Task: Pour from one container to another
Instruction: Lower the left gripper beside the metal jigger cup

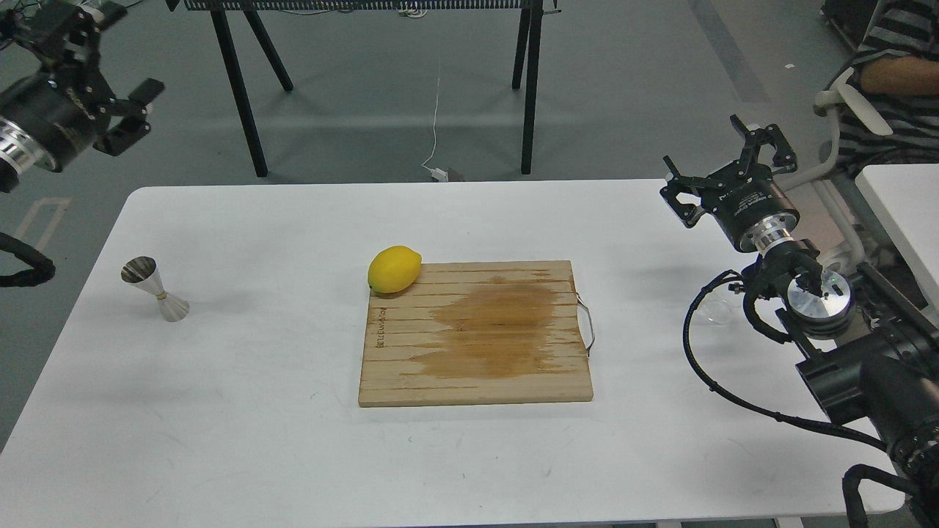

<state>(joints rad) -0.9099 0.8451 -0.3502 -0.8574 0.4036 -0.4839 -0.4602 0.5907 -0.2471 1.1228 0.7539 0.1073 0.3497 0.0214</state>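
Note:
The steel jigger (154, 287) stands upright near the left edge of the white table (257, 440). The small clear glass cup (716, 311) sits near the right edge, partly hidden behind my right arm's cable. My right gripper (708, 158) hovers open over the table's far right corner, above and behind the cup, with nothing between its fingers. My left gripper (121, 51) is open and empty too, high beyond the table's far left corner, well away from the jigger.
A wooden cutting board (475, 334) with a dark wet stain lies in the middle of the table. A yellow lemon (394, 269) rests at its far left corner. A person sits at the far right, off the table.

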